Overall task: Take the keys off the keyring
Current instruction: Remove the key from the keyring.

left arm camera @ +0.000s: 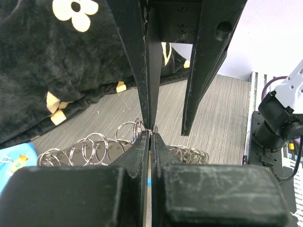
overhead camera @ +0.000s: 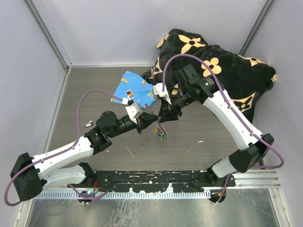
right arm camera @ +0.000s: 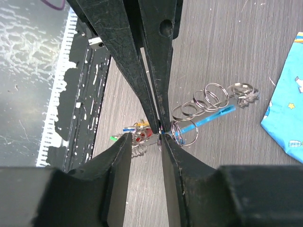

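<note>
The keyring (right arm camera: 208, 100), a chain of thin silvery linked rings, is held up off the table by the shut left gripper, with a light-blue strip (right arm camera: 215, 115) running alongside its middle rings. The keys (right arm camera: 137, 133), a tiny cluster showing red, green, blue and yellow bits, are bunching at the chain's end farthest from the cloth.

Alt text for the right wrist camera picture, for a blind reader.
The open right gripper and the shut left gripper meet tip to tip at a keyring of linked metal rings, held by the left gripper above a grey table. Small coloured keys sit at one end; a blue cloth lies far right.
</note>
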You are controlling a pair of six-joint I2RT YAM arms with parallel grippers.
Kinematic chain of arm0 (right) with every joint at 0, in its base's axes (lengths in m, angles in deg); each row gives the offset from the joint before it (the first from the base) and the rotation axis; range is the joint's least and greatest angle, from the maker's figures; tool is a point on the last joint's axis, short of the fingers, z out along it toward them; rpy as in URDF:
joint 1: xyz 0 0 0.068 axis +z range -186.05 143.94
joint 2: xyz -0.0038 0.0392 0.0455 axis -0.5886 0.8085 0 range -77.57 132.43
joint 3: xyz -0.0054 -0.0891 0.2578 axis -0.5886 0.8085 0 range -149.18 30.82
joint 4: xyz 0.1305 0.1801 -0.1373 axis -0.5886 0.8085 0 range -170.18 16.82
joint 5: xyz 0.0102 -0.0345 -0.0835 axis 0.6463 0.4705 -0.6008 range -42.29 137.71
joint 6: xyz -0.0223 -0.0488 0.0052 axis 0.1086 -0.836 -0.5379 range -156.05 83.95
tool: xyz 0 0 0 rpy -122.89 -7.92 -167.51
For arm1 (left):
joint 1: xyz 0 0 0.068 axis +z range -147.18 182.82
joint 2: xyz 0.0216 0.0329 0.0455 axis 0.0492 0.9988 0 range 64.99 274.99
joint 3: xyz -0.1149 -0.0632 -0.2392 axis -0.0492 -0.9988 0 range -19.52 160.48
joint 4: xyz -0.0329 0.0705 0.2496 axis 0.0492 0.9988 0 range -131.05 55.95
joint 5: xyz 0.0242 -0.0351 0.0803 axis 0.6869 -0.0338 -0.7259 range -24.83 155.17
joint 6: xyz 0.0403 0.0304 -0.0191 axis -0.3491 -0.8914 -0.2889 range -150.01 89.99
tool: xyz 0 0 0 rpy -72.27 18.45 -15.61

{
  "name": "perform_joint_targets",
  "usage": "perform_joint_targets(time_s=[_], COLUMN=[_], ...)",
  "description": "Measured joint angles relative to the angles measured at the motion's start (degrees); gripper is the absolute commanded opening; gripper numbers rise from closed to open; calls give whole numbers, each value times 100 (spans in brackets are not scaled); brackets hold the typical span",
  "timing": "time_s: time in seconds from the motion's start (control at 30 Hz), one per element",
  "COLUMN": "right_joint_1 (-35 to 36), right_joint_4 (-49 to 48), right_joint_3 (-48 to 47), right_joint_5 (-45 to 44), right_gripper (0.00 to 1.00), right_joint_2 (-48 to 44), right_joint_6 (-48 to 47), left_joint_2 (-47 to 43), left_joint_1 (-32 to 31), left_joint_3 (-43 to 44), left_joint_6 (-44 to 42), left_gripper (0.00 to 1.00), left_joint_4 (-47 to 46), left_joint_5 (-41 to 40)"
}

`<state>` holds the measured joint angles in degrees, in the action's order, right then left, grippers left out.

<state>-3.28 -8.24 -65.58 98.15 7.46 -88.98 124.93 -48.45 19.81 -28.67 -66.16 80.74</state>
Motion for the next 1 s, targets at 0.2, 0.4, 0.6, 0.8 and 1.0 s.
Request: perform_joint_targets(time_s=[0.2, 0.4, 0.6, 0.8, 1.0], right_joint_1=[-369, -619, -667, -664, -667], right_joint_4=[-2, -74, -164, -216, -516], right_joint_3=[-11, 236, 634, 839, 922], right_joint_5=[487, 730, 872, 1099, 1209], right_gripper=[40, 40, 39, 39, 39], right_joint_2=[0, -57, -74, -81, -81], right_joint_6=[39, 13, -282, -739, -787], left_joint_2=[-24, -42, -98, -107, -107], left_joint_1=[0, 0, 0, 0, 0], left_joint_3=[-111, -131, -131, -133, -133], left_joint_6=[92, 98, 103, 129, 197], left_gripper=[0, 0, 0, 0, 0], left_joint_4=[-142, -168, -227, -256, -267], left_joint_5=[-109, -127, -127, -129, -129])
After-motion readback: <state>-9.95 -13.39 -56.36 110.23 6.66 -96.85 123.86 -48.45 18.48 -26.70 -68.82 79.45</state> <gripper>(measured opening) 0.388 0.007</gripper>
